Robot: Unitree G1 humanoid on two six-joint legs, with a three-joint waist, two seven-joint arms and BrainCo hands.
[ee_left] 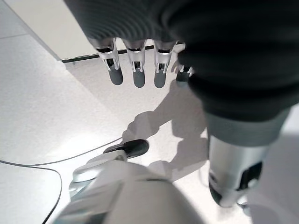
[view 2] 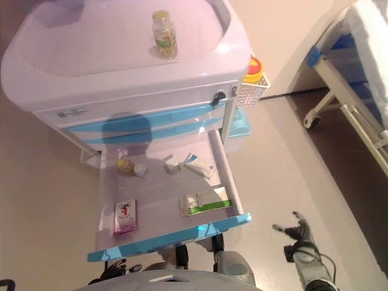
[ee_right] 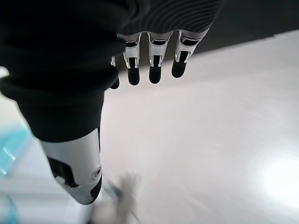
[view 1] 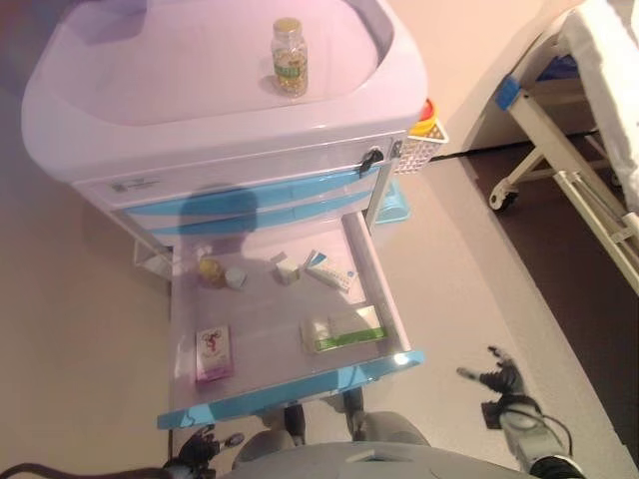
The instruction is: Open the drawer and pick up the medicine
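The cart's lowest drawer stands pulled out, its blue front towards me. Inside lie a pink medicine box, a green-and-white box, a white-and-blue box, a small white box and a small yellow bottle. On the cart top stands a clear pill bottle. My right hand hangs low to the right of the drawer, fingers straight, empty. My left hand shows below the drawer front; in its wrist view its fingers are straight and hold nothing.
A small white basket with a yellow-and-red item hangs on the cart's right side. A bed frame with white bedding stands at the far right. Open floor lies between the cart and the bed.
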